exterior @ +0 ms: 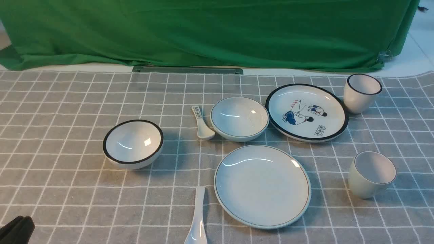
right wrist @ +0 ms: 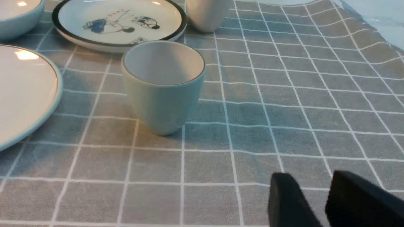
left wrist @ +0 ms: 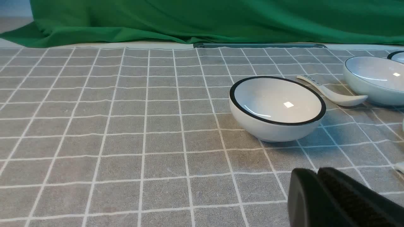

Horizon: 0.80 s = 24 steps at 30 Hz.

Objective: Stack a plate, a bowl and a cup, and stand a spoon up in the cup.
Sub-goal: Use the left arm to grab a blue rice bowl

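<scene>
The left claw [left wrist: 317, 178] is held raised at the near left corner of the checked tablecloth [exterior: 67, 189]. Its two black fingers are clenched together with nothing between them. The right claw [right wrist: 311, 186] is outside the front view. Its own wrist camera shows its dark fingers standing apart, bare cloth visible through the gap, grasping nothing.

The plate [exterior: 262, 186] lies flat on the near side of the cloth, a little right of the middle and well to the right of the left claw. The spoon [exterior: 197, 220] lies just left of the plate without touching it. Its handle points to the far side and its scoop end is cut off by the near edge of the view. It is the task piece closest to the left claw, yet still well apart from it.

The bowl [exterior: 239, 118] stands just beyond the plate's far rim. The cup [exterior: 372, 174] stands upright to the right of the plate, mouth up. It is in front of the right claw's spread fingers and clearly apart from them.

A black-rimmed bowl [exterior: 133, 143] stands left of the middle, ahead of the left claw. A small printed spoon [exterior: 202, 123] lies just left of the bowl. A cartoon plate [exterior: 307, 112] sits just right of the bowl, with a black-rimmed cup [exterior: 361, 92] at its far right.
</scene>
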Tool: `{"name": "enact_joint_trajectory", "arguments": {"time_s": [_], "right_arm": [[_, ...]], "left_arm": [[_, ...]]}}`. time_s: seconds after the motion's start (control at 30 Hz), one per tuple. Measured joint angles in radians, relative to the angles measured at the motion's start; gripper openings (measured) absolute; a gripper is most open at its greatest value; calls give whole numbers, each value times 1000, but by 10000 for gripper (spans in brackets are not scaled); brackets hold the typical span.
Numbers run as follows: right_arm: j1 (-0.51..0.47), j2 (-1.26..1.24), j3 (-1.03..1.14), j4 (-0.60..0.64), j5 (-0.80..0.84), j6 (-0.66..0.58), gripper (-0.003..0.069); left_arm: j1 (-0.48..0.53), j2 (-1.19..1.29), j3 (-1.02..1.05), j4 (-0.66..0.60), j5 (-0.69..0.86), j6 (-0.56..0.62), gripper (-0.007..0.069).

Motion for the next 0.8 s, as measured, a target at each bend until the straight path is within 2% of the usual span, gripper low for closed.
{"name": "enact_joint_trajectory", "arguments": {"time_s": [0.57, 0.8], "right_arm": [[0, 0, 0, 0, -1, 0, 242], [0, 0, 0, 0, -3, 0, 242]], "left_arm": [[0, 0, 0, 3, 0, 0, 17], [0, 0, 0, 274, 0, 30, 17]]}}
